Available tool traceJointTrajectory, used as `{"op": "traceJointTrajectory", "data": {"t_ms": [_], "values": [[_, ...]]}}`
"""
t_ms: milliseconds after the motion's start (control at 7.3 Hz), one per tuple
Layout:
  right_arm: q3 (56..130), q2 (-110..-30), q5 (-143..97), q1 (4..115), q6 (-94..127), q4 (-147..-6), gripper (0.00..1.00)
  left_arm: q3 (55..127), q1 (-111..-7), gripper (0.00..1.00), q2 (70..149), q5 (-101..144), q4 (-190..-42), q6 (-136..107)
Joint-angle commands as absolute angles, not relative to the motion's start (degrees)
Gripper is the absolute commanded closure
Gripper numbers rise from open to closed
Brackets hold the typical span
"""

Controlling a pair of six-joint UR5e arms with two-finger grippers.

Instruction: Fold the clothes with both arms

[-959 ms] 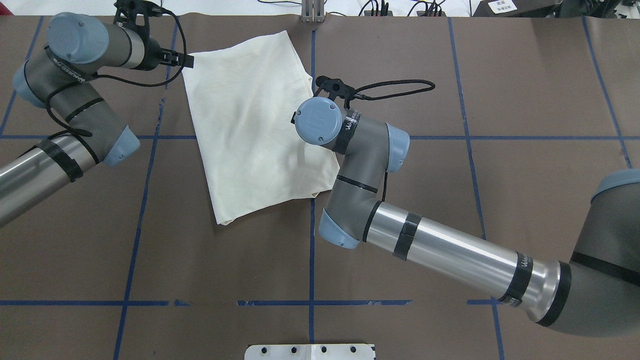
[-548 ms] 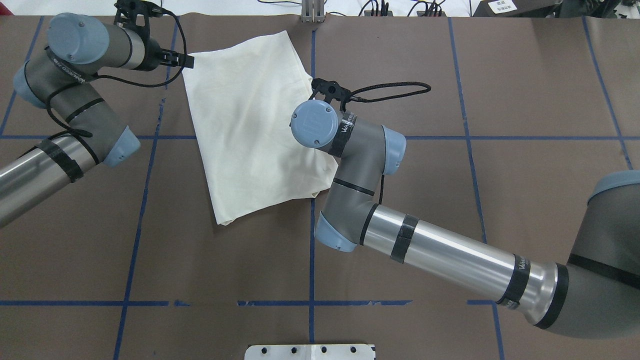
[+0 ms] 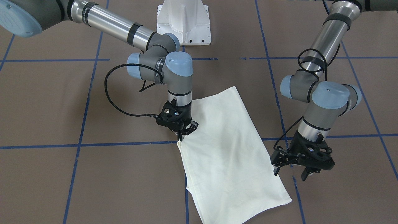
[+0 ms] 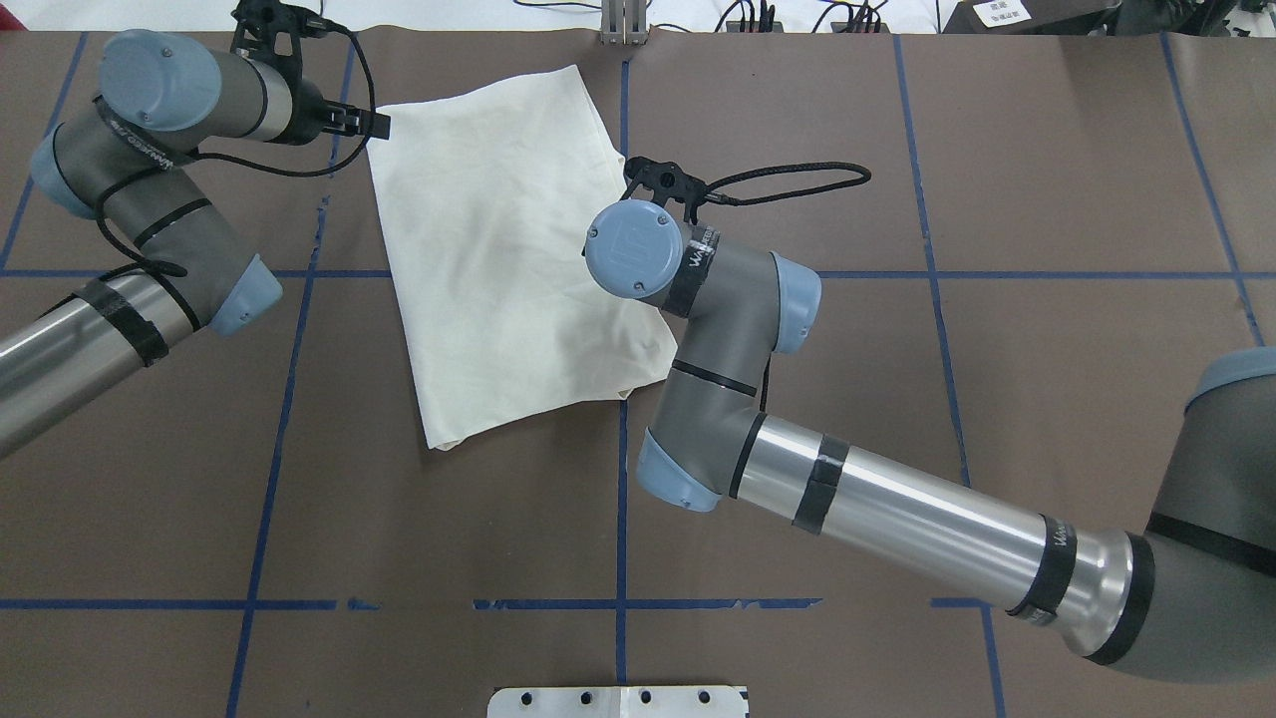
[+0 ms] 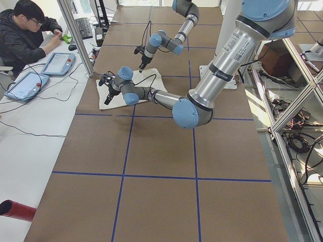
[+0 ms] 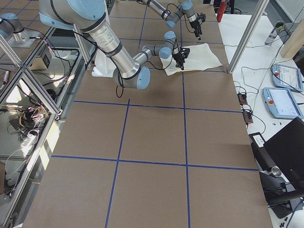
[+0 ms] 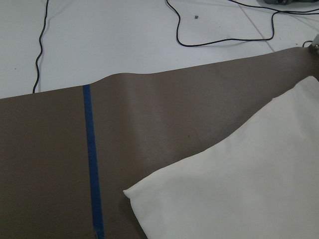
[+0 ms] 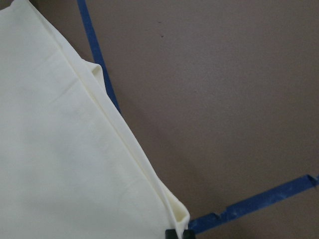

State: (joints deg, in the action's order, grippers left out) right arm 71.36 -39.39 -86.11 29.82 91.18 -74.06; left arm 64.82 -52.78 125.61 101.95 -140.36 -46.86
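Exterior front-facing view, nearest me: the cream shirt [image 3: 227, 161] lies folded, plain side up, slanting across the brown surface [image 3: 93, 180]. I see the left gripper [image 3: 289, 174] just beside its long edge, jaws spread wide and holding nothing. Farther back, the right gripper [image 3: 181, 136] points down, jaws pinched on the shirt's opposite edge.

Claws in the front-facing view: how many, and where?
2. The right claw is shut on a corner of the shirt, by the blue tape; the left claw is open beside its opposite edge.
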Motion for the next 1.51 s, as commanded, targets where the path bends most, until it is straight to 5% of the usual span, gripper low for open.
{"op": "traceJointTrajectory", "data": {"t_ms": [0, 685, 822, 1370], "values": [[87.1, -50.5, -85.1, 27.4, 91.5, -78.1, 1.00, 65.6, -51.9, 0.00, 125.6, 102.0, -140.4, -48.6], [101.8, -65.3, -80.0, 22.3, 91.5, -78.7, 1.00, 74.4, -46.7, 0.00, 121.0, 102.2, -139.5, -55.9], [102.3, -65.6, -79.0, 22.0, 91.3, -78.7, 0.03, 76.0, -45.5, 0.00, 120.9, 102.2, -139.5, -57.8], [110.8, -67.5, -83.9, 24.8, 83.9, -77.9, 0.00, 90.7, -37.1, 0.00, 113.9, 101.8, -137.4, -72.8]]}}
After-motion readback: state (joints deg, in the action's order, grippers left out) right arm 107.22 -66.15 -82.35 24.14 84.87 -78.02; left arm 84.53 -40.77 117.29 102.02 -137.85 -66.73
